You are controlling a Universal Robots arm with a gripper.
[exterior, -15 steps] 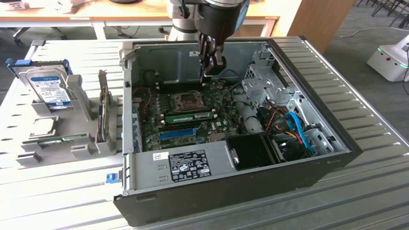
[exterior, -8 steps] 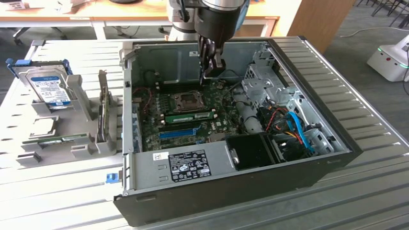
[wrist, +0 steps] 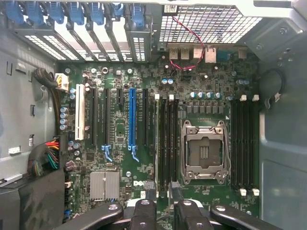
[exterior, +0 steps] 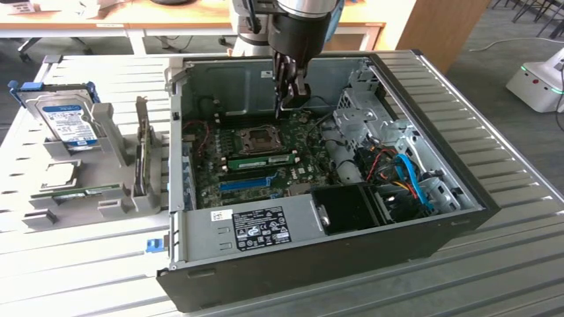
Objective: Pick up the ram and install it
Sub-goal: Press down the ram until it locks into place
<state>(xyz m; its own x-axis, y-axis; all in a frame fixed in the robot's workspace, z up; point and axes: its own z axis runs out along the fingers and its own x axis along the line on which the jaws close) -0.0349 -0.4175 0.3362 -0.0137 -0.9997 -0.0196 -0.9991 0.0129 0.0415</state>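
One green ram stick [exterior: 257, 160] stands seated in a black memory slot just in front of the CPU socket [exterior: 261, 139]; from the wrist it is a thin pale edge [wrist: 157, 139] beside the empty black slots [wrist: 169, 143]. A second ram stick [exterior: 86, 192] lies in the grey holder on the table, at the exterior view's left. My gripper [exterior: 289, 102] hangs inside the open computer case [exterior: 458, 218], above the rear of the motherboard. Its black fingers [wrist: 144, 211] are apart with only bare board showing between them, so my gripper [wrist: 161, 191] is open and holds nothing.
A long blue expansion slot [wrist: 131, 117] and a white slot [wrist: 79, 112] lie beyond the memory slots. Coloured cables [exterior: 401, 178] and the drive cage [exterior: 370, 119] fill the case's right side. On the table's rack stand a hard drive [exterior: 69, 122] and an upright card [exterior: 141, 145].
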